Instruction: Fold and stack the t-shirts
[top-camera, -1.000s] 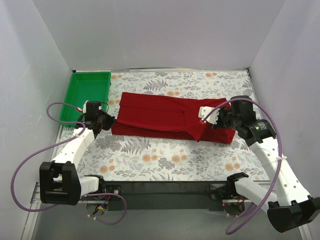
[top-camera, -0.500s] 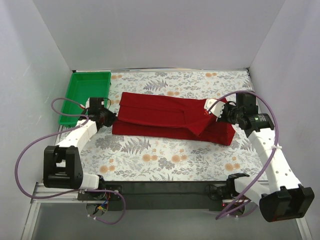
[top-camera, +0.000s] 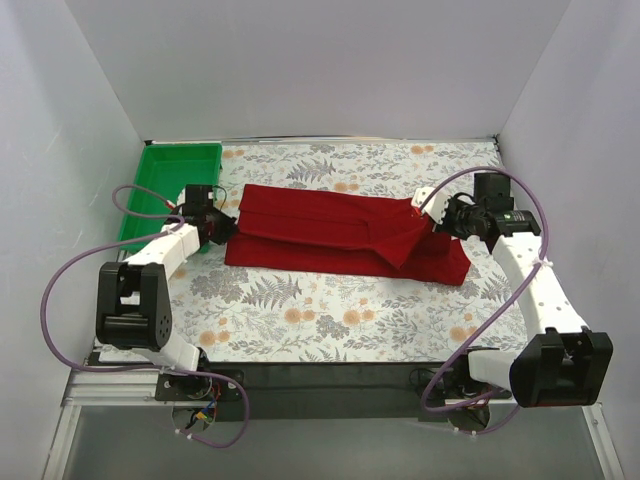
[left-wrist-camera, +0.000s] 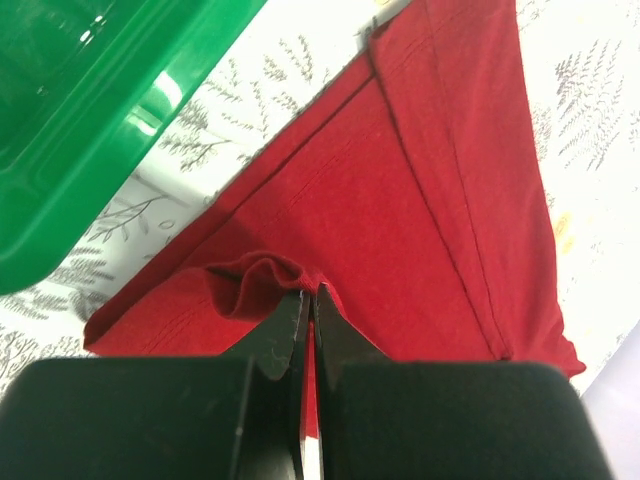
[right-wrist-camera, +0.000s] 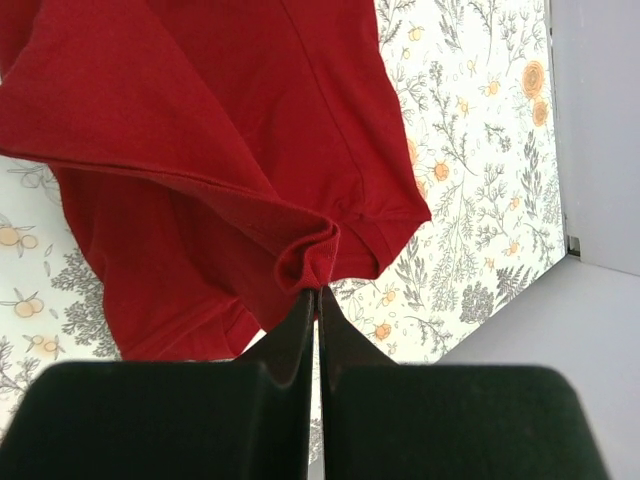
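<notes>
Flower-print table (top-camera: 330, 320) carries the dark red t-shirt (top-camera: 320, 238) across its middle as a long folded band, long axis running left to right, left end near the green tray (top-camera: 170, 185); which end is the collar you cannot tell. Your left gripper (top-camera: 224, 228) is closed on a pucker of cloth at the left end and your right gripper (top-camera: 428, 214) pinches a bunched fold at the right end, so this looks like a lengthwise fold in hand. Lift both ends to one height, move them at one pace so the edge between is taut, and lay it square on the opposite edge.
</notes>
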